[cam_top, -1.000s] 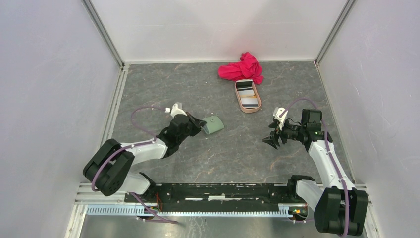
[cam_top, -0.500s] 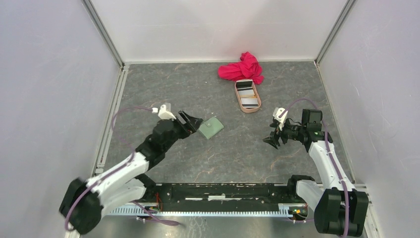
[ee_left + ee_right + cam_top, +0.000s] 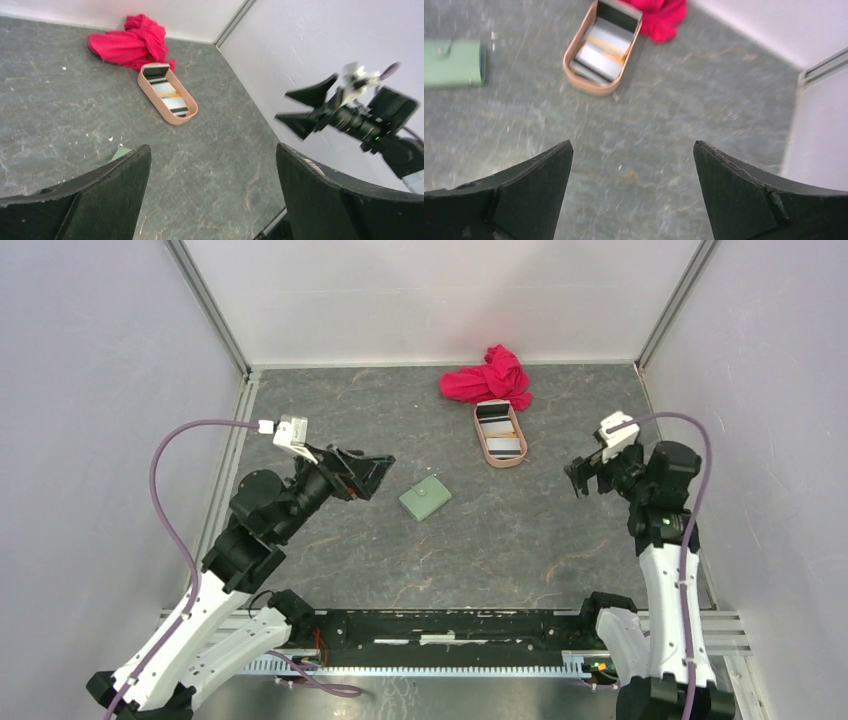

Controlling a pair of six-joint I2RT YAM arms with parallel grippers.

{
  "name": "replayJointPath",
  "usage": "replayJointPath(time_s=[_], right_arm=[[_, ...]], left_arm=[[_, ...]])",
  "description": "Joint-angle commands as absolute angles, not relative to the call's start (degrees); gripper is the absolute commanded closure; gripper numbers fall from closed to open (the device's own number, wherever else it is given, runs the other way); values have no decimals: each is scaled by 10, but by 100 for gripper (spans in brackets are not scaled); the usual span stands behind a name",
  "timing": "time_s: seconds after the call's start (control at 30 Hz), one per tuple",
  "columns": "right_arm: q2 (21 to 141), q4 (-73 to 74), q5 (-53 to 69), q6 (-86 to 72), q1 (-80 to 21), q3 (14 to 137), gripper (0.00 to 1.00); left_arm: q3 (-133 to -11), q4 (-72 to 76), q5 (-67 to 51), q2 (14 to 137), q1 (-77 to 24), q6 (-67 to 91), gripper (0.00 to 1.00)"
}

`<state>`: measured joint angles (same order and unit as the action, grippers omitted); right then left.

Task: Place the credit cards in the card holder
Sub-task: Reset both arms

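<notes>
The sage-green card holder lies folded shut on the grey table, free of both grippers; it also shows in the right wrist view, and as a sliver behind a finger in the left wrist view. The credit cards, grey-white ones and an orange-yellow one, lie inside the pinkish-tan oval tray. My left gripper hangs open and empty, raised to the left of the card holder. My right gripper is open and empty too, raised to the right of the tray.
A crumpled red cloth lies just behind the tray near the back wall. White walls with metal corner posts close in the table on three sides. The oval tray stands between the two grippers, further back.
The left gripper let go of the card holder, opened wide and lifted back to the left. The right gripper opened a little wider and rose up and to the right.
</notes>
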<state>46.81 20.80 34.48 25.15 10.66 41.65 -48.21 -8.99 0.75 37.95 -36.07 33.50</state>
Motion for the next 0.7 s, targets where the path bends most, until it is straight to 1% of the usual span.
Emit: replayJointPath(time_s=[0.0,0.23,0.67], right_arm=[[426,176,324,140,109,491,2],[406,204,350,109,109,538,2],[409,201,373,112,118,537,2]], left_arm=[[-483,-165,-32,359,-360,313,0],[-462,-173,-42,311,-360,327,0],[-457,-191,-52,295,-360,330,0]])
